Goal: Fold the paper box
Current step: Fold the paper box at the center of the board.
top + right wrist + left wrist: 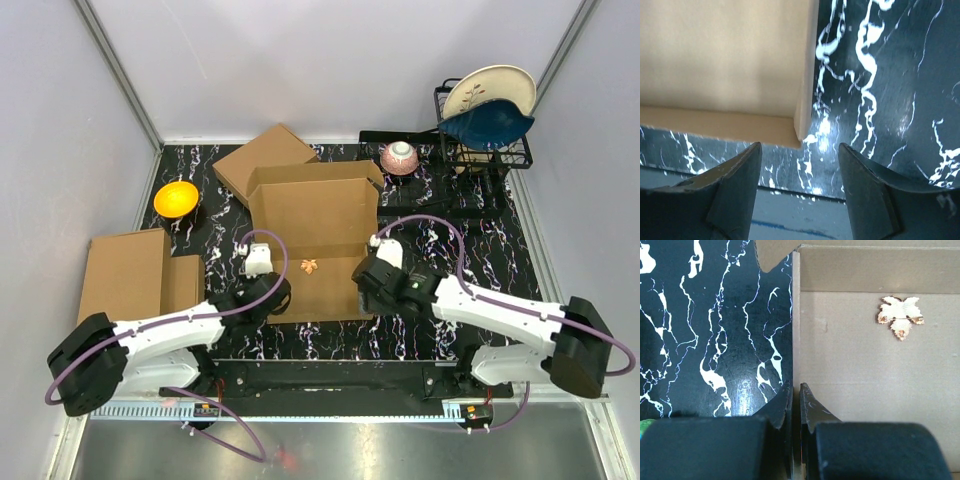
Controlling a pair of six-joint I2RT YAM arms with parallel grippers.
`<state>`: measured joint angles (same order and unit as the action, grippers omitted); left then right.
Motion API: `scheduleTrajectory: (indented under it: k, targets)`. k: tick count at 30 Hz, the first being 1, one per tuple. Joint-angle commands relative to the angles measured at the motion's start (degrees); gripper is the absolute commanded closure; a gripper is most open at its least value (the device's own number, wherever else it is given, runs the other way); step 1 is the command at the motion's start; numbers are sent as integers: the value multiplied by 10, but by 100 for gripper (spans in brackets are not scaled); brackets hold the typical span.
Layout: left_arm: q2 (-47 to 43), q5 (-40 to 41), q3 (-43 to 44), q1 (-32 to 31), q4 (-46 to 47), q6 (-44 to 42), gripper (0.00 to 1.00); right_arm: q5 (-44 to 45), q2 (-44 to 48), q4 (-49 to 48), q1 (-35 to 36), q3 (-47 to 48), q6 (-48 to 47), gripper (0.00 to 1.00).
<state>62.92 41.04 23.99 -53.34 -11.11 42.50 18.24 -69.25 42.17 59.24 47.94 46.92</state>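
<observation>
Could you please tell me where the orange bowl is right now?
In the top view, the orange bowl sits toward the back left, left of the paper box and behind the flat cardboard piece.

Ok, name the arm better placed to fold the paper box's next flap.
Left, likely: the left gripper is shut on the left edge of the paper box, while the right gripper stands open just short of its right corner, holding nothing.

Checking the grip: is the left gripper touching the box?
Touching. In the left wrist view, the left gripper pinches the side wall of the box between shut jaws, with no gap on either side.
</observation>
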Motion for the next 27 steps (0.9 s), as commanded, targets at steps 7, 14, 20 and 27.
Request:
scheduleTrajectory:
  k: [7,14,20,27]
  targets:
    - [-45,28,9,-3,7,-15,95,116,-163,-66,-65,92,-49,30]
    - [-45,33,9,-3,7,-21,93,118,-200,-133,-98,61,-79,37]
    - [-25,31,22,-3,9,-24,75,104,-209,-171,-101,51,-99,64]
    - [-48,25,35,-4,8,-36,52,107,-201,-179,-100,43,-104,64]
